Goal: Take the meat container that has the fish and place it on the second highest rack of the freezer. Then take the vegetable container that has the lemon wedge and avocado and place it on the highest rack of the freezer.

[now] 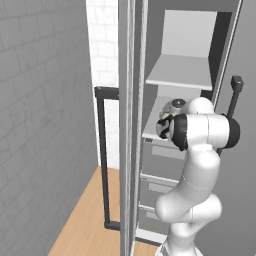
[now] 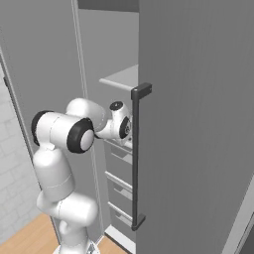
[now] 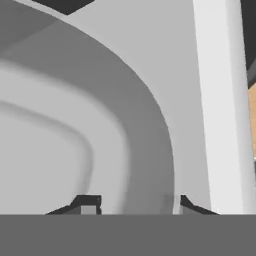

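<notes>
Hand view looks close along the claw (image 3: 134, 204): its two dark tips stand apart at 6 o'clock, astride the curved grey rim of a pale container (image 3: 75, 125), with nothing pinched between them. Whether the tips touch the rim cannot be told, and the container's contents are out of sight. A pale upright strip runs along the 3 o'clock side, with a sliver of wood floor beyond it.

Left base view gives the wider setting: the freezer (image 1: 131, 150) stands open, its highest rack (image 1: 180, 72) bare at 12 o'clock, and the white arm reaches onto the second rack (image 1: 152, 131) below, above the grey drawers (image 1: 160, 172). Its dark bar handle (image 1: 103, 155) sits at 9 o'clock.

Right base view shows the arm's wrist just left of the near door's handle (image 2: 136, 158); the door hides part of the shelf beyond.
</notes>
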You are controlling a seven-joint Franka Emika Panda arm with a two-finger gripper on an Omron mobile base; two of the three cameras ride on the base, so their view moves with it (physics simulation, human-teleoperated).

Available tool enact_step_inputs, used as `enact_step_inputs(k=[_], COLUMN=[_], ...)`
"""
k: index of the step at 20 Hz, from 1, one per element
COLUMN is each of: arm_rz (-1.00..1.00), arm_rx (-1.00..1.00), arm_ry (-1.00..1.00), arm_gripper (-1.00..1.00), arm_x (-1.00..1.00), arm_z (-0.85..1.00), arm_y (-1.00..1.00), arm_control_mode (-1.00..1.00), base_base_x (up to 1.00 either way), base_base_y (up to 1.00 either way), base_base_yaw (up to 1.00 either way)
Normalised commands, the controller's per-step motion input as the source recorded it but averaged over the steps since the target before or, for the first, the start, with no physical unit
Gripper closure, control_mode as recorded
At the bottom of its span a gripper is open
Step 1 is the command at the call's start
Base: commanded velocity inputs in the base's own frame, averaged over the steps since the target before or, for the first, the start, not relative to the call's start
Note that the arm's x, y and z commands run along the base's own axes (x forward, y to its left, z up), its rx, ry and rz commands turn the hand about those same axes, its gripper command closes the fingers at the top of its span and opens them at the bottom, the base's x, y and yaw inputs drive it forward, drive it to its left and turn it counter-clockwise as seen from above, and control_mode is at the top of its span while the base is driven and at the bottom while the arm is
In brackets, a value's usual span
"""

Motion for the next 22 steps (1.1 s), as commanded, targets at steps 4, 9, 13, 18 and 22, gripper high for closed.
enact_step_inputs(k=[4, 9, 13, 18, 22], arm_rz=[0.04, 0.05, 0.06, 0.01, 0.00], arm_rx=[-0.02, -0.06, -0.10, -0.06, -0.03], arm_ry=[-0.12, -0.16, -0.23, -0.07, 0.01], arm_gripper=[-1.00, -1.00, -1.00, -1.00, -1.00], arm_x=[-0.04, -0.08, -0.66, -0.58, -0.62], arm_z=[0.00, 0.03, 0.11, 0.97, 1.00], arm_y=[0.01, 0.11, 0.26, 0.04, 0.12], arm_control_mode=[-1.00, -1.00, -1.00, -1.00, -1.00], base_base_x=[0.00, 0.00, 0.00, 0.00, 0.00], base_base_y=[0.00, 0.00, 0.00, 0.00, 0.00], base_base_yaw=[0.00, 0.00, 0.00, 0.00, 0.00])
